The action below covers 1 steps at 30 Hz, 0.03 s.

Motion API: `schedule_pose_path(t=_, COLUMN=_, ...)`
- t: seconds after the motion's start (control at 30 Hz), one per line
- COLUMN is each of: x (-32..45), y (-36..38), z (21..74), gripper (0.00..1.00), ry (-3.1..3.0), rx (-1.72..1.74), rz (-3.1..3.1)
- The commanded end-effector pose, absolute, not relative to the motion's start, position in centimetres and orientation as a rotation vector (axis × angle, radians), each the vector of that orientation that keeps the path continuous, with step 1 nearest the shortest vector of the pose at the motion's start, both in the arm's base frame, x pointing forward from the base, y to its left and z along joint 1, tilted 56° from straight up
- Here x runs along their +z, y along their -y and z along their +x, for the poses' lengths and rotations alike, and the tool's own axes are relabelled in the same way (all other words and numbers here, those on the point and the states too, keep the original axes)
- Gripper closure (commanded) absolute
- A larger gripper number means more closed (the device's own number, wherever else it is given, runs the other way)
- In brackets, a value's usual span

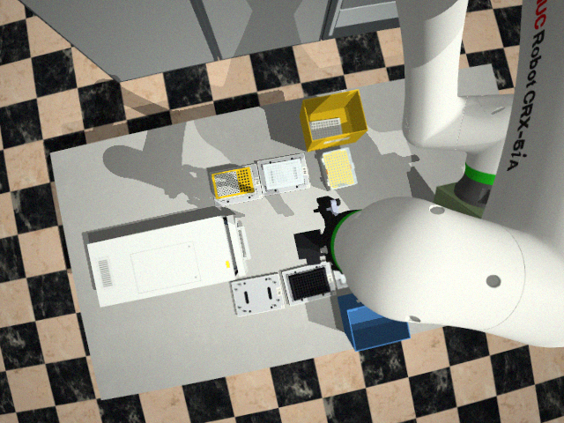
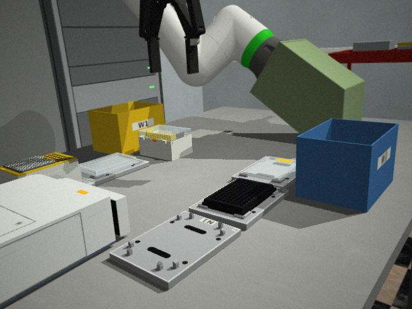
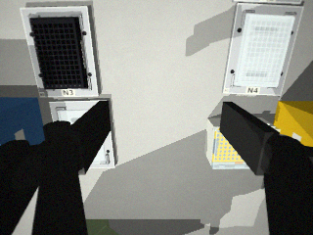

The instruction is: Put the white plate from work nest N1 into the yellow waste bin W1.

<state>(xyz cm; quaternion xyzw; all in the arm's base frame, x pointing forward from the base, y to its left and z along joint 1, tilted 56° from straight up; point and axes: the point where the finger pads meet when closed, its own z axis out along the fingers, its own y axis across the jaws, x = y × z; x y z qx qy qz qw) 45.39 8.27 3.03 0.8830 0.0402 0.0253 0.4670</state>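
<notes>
The work nest N1 (image 1: 257,294) is a bare grey plate with pegs and slots; it also shows near the bench front in the exterior view (image 2: 176,247). The yellow bin W1 (image 1: 332,117) stands upright at the back of the bench (image 2: 126,127). A pale gridded plate (image 1: 325,128) lies inside it. My gripper (image 2: 172,67) hangs high above the middle of the bench, open, with nothing between the fingers. In the wrist view (image 3: 166,115) the fingers frame bare bench top.
A black plate (image 1: 308,283) sits in nest N3 beside N1. A lidded plate (image 2: 269,167) and the blue bin (image 2: 346,163) follow. A clear plate in N4 (image 1: 283,174), two tip boxes (image 1: 337,168) (image 1: 233,182), a white instrument (image 1: 164,259) and a green box (image 2: 306,83) also stand here.
</notes>
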Motion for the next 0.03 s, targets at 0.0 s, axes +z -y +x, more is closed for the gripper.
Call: schedule_pose_path(t=0.0, x=3.06, y=-8.36, z=45.43, gripper=0.30, ry=-0.100, rx=0.064, rz=2.167)
